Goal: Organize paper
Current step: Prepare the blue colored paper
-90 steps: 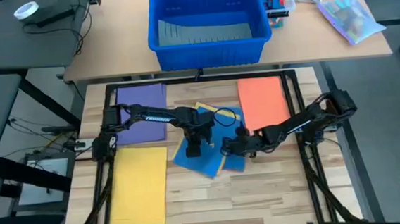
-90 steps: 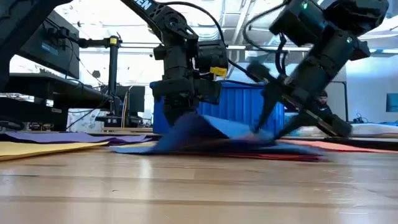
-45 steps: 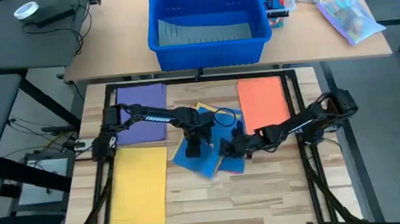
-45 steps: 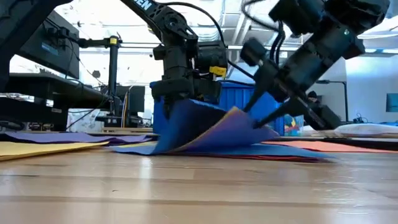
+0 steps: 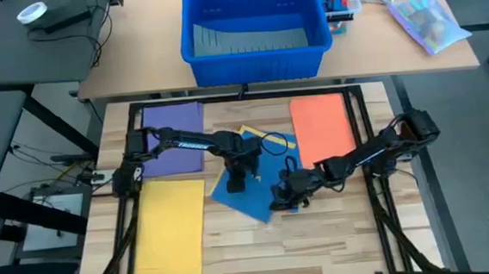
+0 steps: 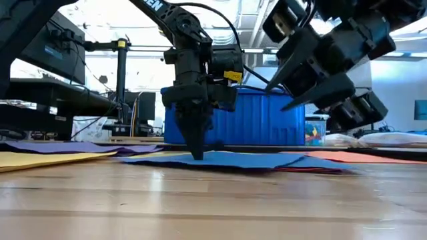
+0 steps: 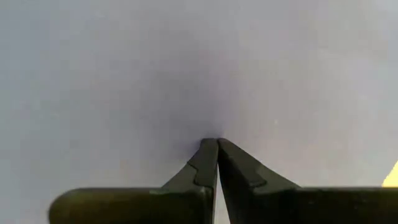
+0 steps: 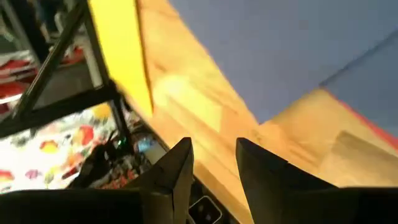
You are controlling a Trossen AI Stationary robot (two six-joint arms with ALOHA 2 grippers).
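- Your left hand (image 6: 197,155) stands point-down on the blue sheet (image 5: 250,193) in the middle of the surface (image 5: 320,235), its fingers (image 7: 208,163) pressed together with nothing between them. The tips look to be pinning the sheet flat.
- Your right hand (image 6: 283,97) hangs in the air just beside the near right corner of that blue pile, fingers (image 8: 180,168) spread a little and holding nothing.
- The sorted paper lies around the pile: purple sheet (image 5: 175,135) at far left, yellow sheet (image 5: 171,224) at near left, orange sheet (image 5: 322,125) at far right. Another yellow sheet (image 5: 253,135) and a red edge (image 6: 310,169) peek from under the blue.
- Judging by this, the step is separating the top blue sheet. Keep the left tips bearing down lightly so the stack cannot slide.
- Bring the right hand in low at the free corner, and catch only the top edge; a deep bite may take the sheet below too.
- Lift slowly, watching the low view for one edge rising, not two.
- Ease the left pressure only once the right hand has its pinch.
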